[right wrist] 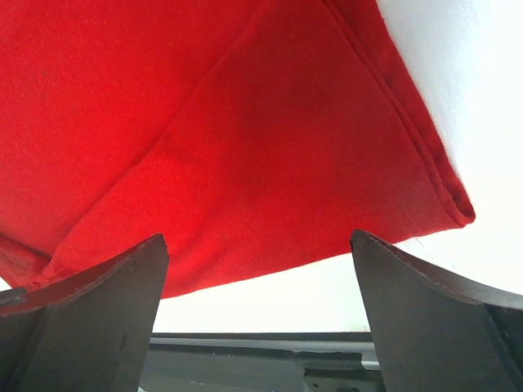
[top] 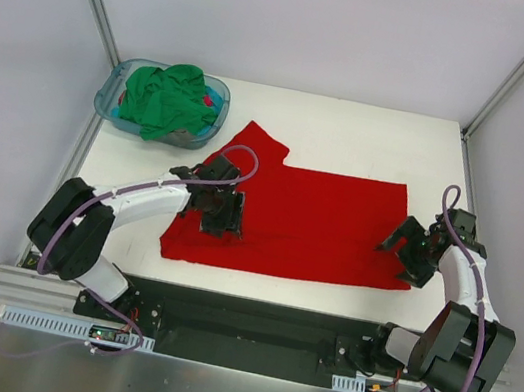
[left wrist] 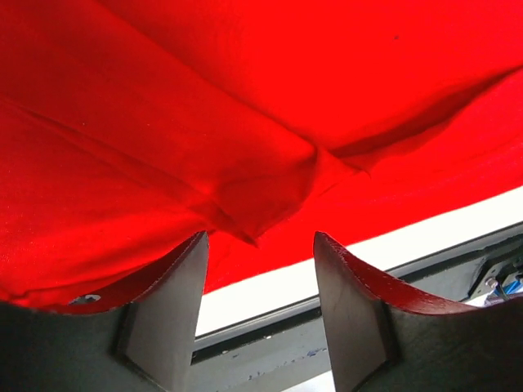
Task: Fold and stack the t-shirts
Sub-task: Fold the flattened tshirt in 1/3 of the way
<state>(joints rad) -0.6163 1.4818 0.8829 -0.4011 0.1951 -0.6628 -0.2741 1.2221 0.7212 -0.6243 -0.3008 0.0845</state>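
Observation:
A red t-shirt (top: pixel 309 220) lies spread on the white table, one sleeve pointing to the back left. My left gripper (top: pixel 221 217) is open, low over the shirt's left part; in the left wrist view (left wrist: pixel 260 245) a small fold of red cloth (left wrist: pixel 245 196) lies just ahead of the jaws. My right gripper (top: pixel 411 258) is open over the shirt's near right corner; in the right wrist view (right wrist: pixel 257 253) the cloth's hem and corner (right wrist: pixel 458 208) lie ahead of the jaws, nothing between them.
A blue basket (top: pixel 118 90) at the back left holds a crumpled green t-shirt (top: pixel 167 98) with other cloth under it. The table's near edge and a dark rail (top: pixel 251 316) run just to the near side of both grippers. Frame posts stand at the back corners.

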